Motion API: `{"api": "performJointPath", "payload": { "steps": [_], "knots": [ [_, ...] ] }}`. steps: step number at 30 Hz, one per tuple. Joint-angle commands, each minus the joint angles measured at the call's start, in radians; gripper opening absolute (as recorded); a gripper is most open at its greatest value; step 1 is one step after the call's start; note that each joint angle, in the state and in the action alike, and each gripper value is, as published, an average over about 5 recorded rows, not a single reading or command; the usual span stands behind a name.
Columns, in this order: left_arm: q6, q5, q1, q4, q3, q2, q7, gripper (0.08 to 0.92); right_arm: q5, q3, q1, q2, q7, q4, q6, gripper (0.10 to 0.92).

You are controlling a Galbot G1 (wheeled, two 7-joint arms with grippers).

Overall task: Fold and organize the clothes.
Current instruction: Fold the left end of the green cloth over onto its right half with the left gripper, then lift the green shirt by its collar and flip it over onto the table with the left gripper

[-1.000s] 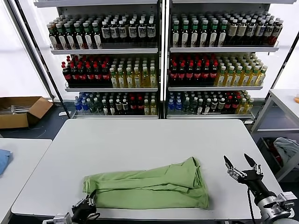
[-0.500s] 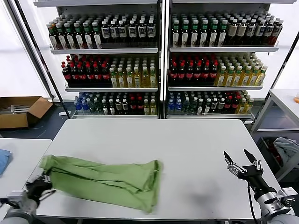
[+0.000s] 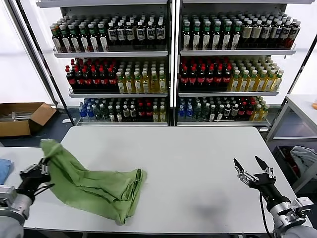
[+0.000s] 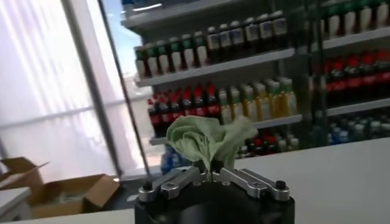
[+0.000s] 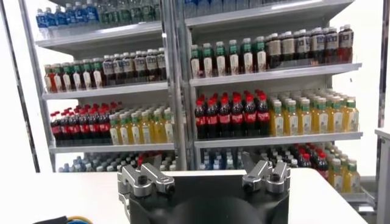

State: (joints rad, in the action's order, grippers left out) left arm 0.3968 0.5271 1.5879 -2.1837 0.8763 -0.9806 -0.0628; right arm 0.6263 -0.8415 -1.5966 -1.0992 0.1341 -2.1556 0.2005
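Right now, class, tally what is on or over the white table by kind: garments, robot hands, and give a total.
Green shirts: 1, the light green shirt, pinched at one end and lifted by the left hand.
Robot hands: 2, the left hand holding the shirt and the right hand, open over the table.
Total: 3

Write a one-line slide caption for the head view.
Left hand lifts one end of the green shirt off the white table; right hand waits open.
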Motion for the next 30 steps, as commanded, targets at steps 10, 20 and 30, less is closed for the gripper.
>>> {"api": "performJointPath", "payload": {
  "steps": [10,20,30],
  "knots": [
    [0.020,-0.183,-0.032,0.004,-0.555,-0.232,0.008,0.105,0.006,-0.017,-0.012,-0.004,0.004,0.004,-0.004,0.823],
    [0.030,-0.254,0.012,0.023,-0.681,-0.260,0.050,0.333,0.008,-0.015,0.003,0.001,0.003,0.018,-0.003,0.823],
    [0.076,-0.152,0.020,-0.158,-0.489,-0.169,0.046,0.619,0.012,-0.012,0.012,0.001,0.002,0.029,-0.004,0.823]
  ]
}}
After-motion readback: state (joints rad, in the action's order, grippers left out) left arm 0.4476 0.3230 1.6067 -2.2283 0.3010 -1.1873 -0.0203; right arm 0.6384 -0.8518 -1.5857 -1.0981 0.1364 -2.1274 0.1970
